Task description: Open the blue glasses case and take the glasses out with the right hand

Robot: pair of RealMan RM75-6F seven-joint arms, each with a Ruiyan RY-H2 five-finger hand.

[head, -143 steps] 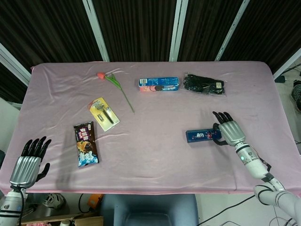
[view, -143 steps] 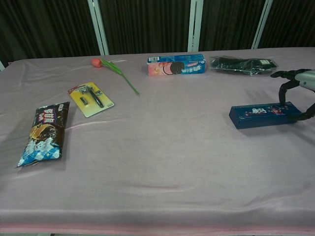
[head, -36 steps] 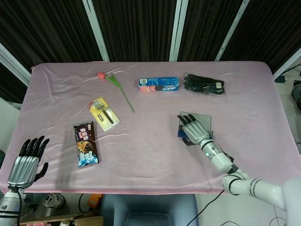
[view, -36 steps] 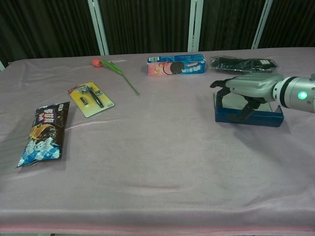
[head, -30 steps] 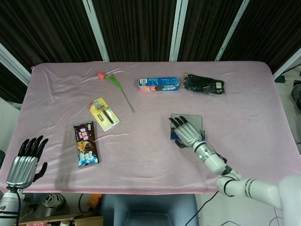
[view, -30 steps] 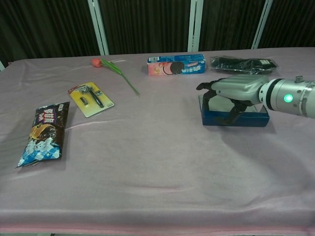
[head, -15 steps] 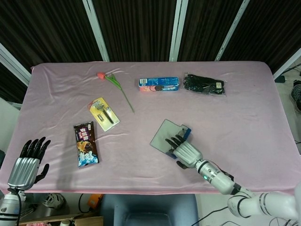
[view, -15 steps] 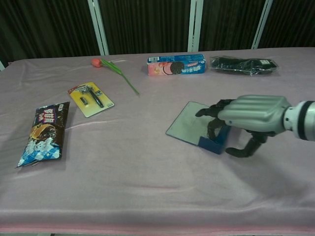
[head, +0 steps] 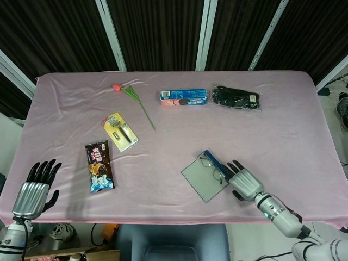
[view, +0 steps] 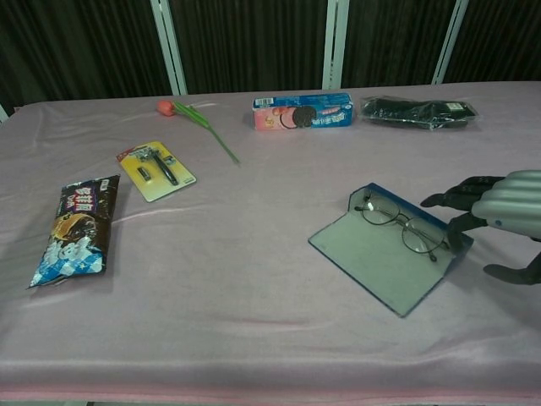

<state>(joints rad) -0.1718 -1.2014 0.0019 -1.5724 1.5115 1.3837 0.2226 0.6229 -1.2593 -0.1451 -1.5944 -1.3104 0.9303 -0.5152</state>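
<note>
The blue glasses case (view: 389, 254) lies flat with its lid folded open just to the left of the right hand (view: 507, 211), and the wire-framed glasses (view: 401, 224) rest in its far tray with their long axis slanting from far-left to near-right, the near lens just beside the dark fingertips (view: 439, 200). That hand is spread and holds nothing (its thumb side is cut off at the chest view's edge, so I cannot tell whether any finger touches the case wall). The left hand (head: 33, 190), also open and empty, hangs well apart at the table's opposite near corner, so the right hand is by far the nearer.
</note>
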